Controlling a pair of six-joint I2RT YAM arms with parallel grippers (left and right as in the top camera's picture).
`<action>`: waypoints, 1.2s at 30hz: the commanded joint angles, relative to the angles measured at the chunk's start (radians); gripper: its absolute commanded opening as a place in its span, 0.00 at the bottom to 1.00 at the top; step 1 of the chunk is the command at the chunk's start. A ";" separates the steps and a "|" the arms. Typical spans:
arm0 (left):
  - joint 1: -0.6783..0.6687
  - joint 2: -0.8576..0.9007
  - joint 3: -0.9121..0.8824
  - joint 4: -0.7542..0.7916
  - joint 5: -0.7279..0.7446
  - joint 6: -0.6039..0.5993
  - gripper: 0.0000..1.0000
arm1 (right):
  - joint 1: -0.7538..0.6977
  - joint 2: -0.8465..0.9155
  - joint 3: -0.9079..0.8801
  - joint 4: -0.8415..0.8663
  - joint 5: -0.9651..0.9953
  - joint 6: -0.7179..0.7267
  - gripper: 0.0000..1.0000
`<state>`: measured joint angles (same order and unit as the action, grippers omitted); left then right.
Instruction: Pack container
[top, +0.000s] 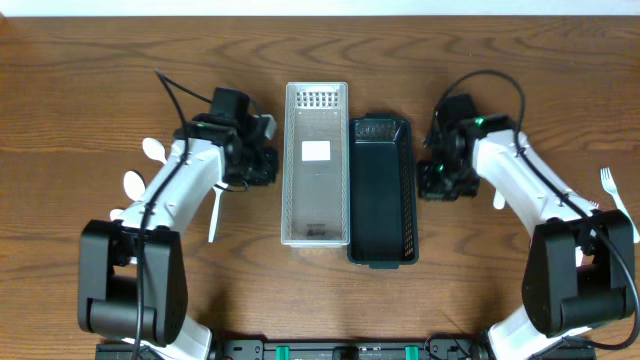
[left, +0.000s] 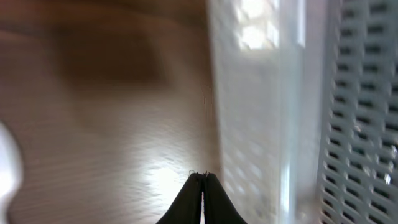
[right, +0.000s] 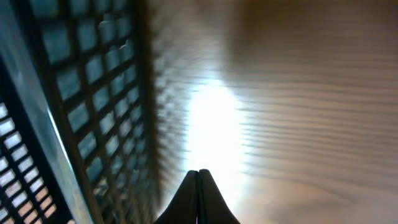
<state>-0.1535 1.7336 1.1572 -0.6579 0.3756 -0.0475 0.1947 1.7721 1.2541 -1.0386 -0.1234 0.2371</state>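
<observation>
The left gripper (left: 202, 176) and right gripper (right: 198, 172) are seen pressed together, empty, moving, flanking the white basket (top: 316, 165) and dark basket (top: 382, 190) mid-frame, presumably heading for what may be cutlery (top: 152, 150) outside.

White basket: I see the white perforated rectangular plastic basket (top: 316, 165) at table centre, open side up, its long axis running 12 to 6. A white rectangular patch shows on its floor.
Dark basket: the dark green slotted rectangular plastic basket (top: 382, 192) sits at the white one's 3 o'clock, parallel to it, walls touching, set slightly toward 6.
Spoons: the upper white plastic spoon (top: 152, 150) and the lower white plastic spoon (top: 133, 184) lie out at 9 o'clock; I see only their bowls.
Fork: the white plastic fork (top: 606, 181) lies at far 3 o'clock, tines toward 12.
Unclear piece: a slim white plastic utensil (top: 214, 212) lies at 8 o'clock; I can't tell its kind.
</observation>
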 joint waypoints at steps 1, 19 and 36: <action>0.047 -0.048 0.066 0.000 -0.052 0.018 0.06 | -0.013 -0.013 0.166 -0.065 0.135 0.011 0.01; 0.162 -0.318 0.090 -0.014 -0.212 0.017 0.25 | 0.338 -0.288 0.230 -0.445 -0.113 -0.351 0.01; 0.162 -0.322 0.090 -0.014 -0.212 0.017 0.25 | 0.492 -0.288 -0.087 -0.308 -0.275 -0.375 0.01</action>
<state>0.0040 1.4216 1.2263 -0.6731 0.1757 -0.0441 0.6674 1.4857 1.1740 -1.3472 -0.3176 -0.1028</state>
